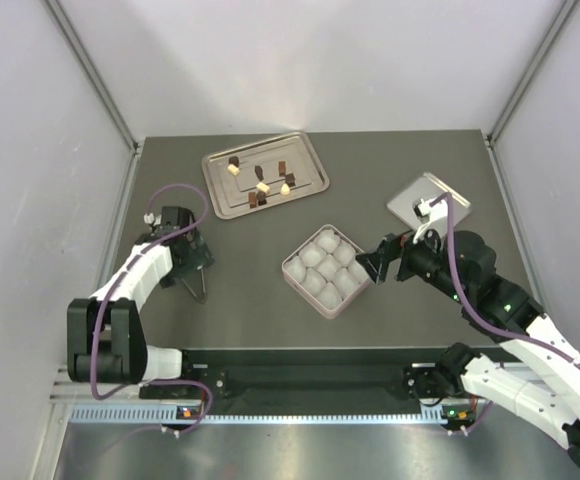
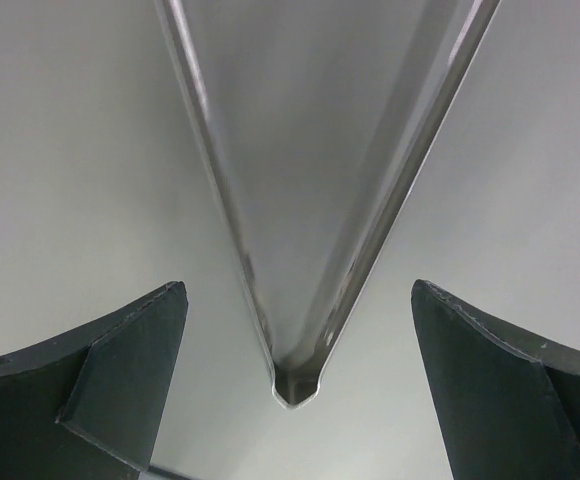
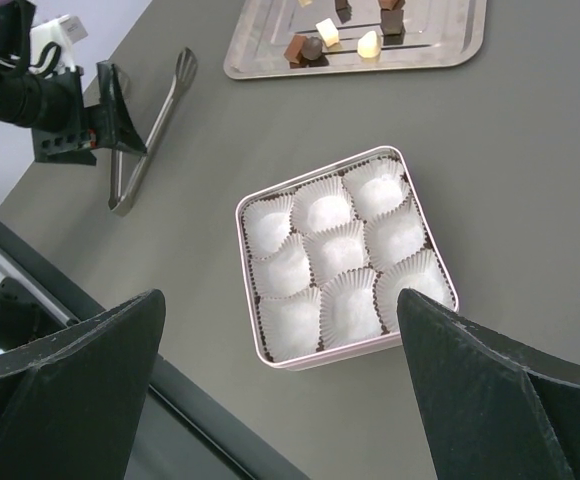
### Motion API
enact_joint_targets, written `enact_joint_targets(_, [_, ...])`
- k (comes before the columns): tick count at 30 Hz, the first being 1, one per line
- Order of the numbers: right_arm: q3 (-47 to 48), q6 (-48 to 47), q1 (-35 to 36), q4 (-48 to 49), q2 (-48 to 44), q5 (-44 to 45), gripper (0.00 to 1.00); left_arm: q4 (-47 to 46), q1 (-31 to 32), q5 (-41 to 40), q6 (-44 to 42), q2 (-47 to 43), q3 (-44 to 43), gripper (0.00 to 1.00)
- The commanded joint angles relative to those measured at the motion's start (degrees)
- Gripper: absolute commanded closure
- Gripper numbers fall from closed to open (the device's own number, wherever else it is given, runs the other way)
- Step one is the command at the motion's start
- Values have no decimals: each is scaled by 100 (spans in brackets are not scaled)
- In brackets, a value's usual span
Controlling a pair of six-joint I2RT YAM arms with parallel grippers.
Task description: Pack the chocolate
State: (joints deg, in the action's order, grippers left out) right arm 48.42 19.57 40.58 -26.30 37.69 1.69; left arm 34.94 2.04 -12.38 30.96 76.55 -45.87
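We see a dark grey table (image 1: 390, 160) with both arms reaching over it from the near edge. The left arm bends in along the left edge, and the right arm stretches from the near right corner toward the middle. A silver metal tray (image 1: 305, 165) lies toward the far edge, a little left of the middle. A pink square box (image 1: 286, 268) sits near the middle of the table, turned cornerwise, and nine white paper cups (image 3: 335, 245) line its compartments. Near the right edge lies a small square metal piece (image 1: 420, 190), either a lid or a tray, we cannot tell which; the right wrist partly covers it. Metal tongs (image 3: 150, 130) lie flat close to the left edge. The chocolate (image 1: 262, 185) is all on the silver tray, dark brown and cream-white pieces scattered about, several against one another, well away from the box. The left gripper (image 1: 194, 262) is over the tongs with its fingers (image 2: 130, 370) spread wide. In the left wrist view the hinged end of the tongs lies between the fingers and touches neither. The right gripper (image 1: 368, 262) is just beside the box's right corner, spread just as wide and pinching nothing, and in the right wrist view its fingers (image 3: 90, 390) frame the box.
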Motion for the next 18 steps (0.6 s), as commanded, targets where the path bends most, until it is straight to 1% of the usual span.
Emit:
enact_joint_targets(1, [176, -41, -59, 134, 10, -29, 0, -471, -11, 43, -125, 333, -256, 2])
enact_joint_targets(9, [115, -15, -59, 161, -69, 33, 0, -1024, -46, 16, -415, 632, -194, 2])
enact_joint_targets(14, [106, -15, -59, 170, -87, 68, 0, -1094, -99, -124, -521, 984, -318, 3])
enact_joint_targets(17, [115, -6, -59, 161, -104, 42, 0, -1182, -160, -10, -521, 1011, -213, 3])
enact_joint_targets(18, [115, -6, -59, 152, -148, 50, 0, -1252, -326, 86, -521, 985, -177, 3])
